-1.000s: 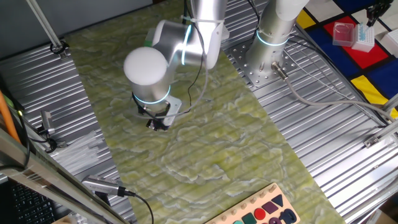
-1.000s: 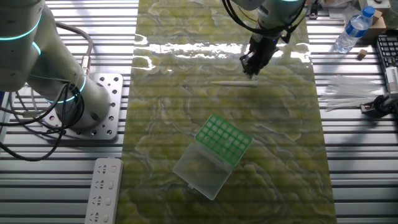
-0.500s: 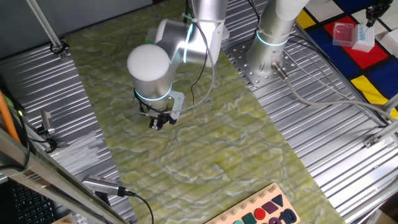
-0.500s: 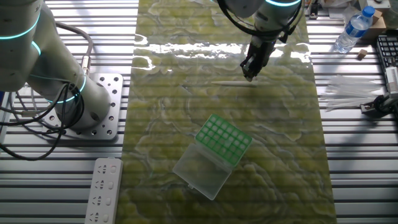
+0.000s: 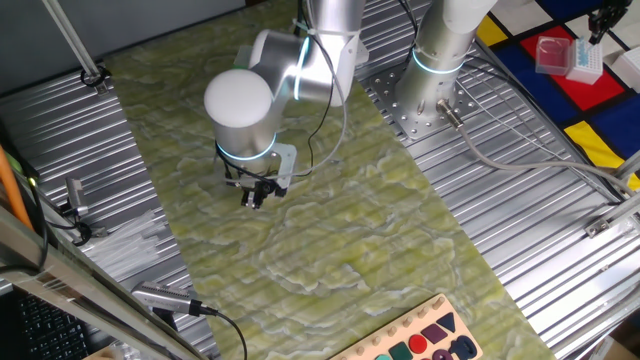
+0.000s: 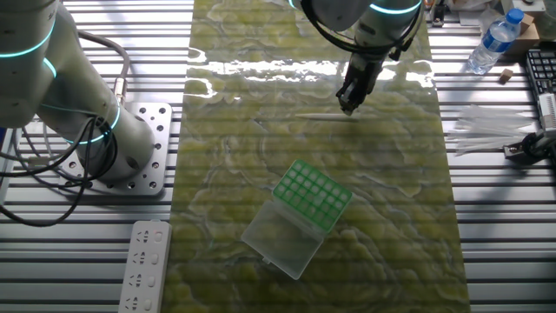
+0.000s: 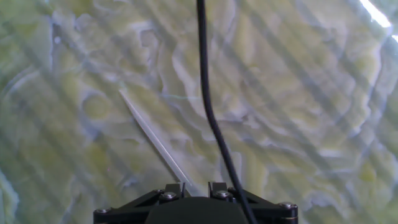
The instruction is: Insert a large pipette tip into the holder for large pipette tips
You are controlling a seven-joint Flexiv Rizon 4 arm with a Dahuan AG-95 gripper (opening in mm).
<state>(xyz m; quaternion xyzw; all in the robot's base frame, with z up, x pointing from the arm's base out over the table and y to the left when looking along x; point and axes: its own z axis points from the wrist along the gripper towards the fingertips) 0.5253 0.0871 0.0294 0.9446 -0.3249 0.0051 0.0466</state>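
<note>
**Gripper lowered to the tip's thick end**

Since a second ago our gripper [image 6: 347,108] has slid a little along the mat and come down toward the thick end of the large pipette tip [image 6: 326,116]; neither the tip nor the holder has shifted.

We take the holder for large pipette tips [image 6: 313,195] as our landmark and go from big to small. Beneath it lies the green marbled mat [image 6: 226,174], covering the middle of the ribbed metal table [image 6: 495,217]. A second robot arm [image 6: 61,96] stands off the mat, well apart from the holder on its left in the other fixed view. The holder itself sits with its green gridded top up and its clear lid [image 6: 280,237] swung open flat on the mat beside it. A white power strip [image 6: 143,265] lies off the mat on the same side as the second arm.

Our gripper hangs well beyond the holder, fingers pointing down, right at one end of the tip. The tip lies flat on the mat, away from the holder. In the hand view it runs as a pale sliver [image 7: 152,138] from the upper left down to between the finger bases, whose jaws stand narrowly apart; we cannot tell whether they touch the tip.
</note>
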